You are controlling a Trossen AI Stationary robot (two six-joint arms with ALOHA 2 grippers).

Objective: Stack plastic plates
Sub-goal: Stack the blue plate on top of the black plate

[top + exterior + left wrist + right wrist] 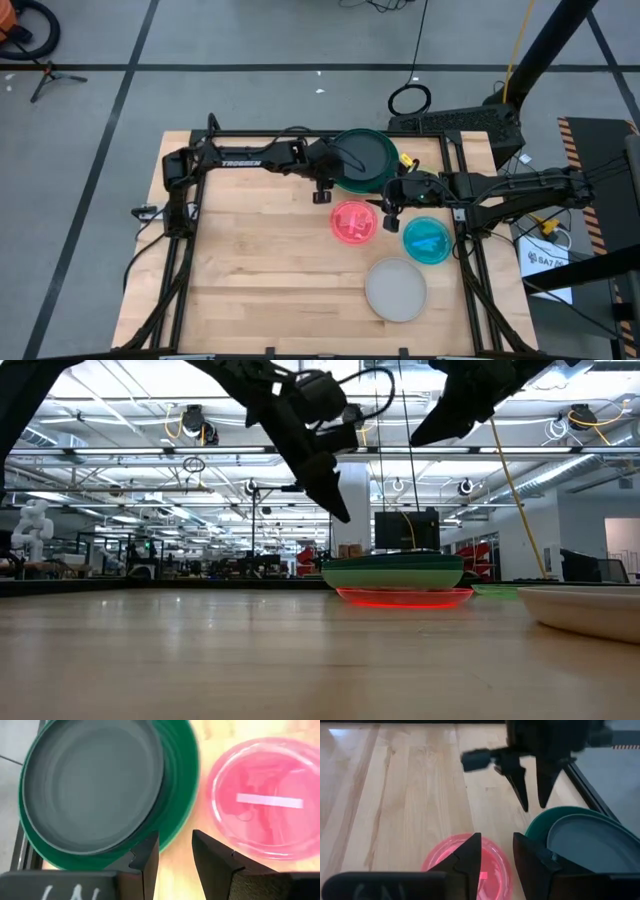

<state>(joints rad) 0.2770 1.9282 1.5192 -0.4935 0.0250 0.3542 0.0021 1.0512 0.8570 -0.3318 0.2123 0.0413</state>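
A dark grey plate [357,152] lies inside a larger dark green plate [383,172] at the table's far edge; both also show in the left wrist view, the grey plate [92,782] and the green plate [181,775]. In front of them lie a translucent pink plate [353,222], a blue plate [428,240] and a frosted white plate [396,289]. My left gripper [322,193] hovers open beside the green plate's near-left rim, its own view showing it open [175,855]. My right gripper [390,216] hangs open between the pink and blue plates, above the pink plate's edge [496,855].
A small yellow-green thing [406,158] sits by the green plate's right rim. Bare wood [250,260] spreads over the table's left and near parts. The table's black frame [190,215] runs along the sides. In the low view the green stack [395,572] stands behind the pink plate [405,597].
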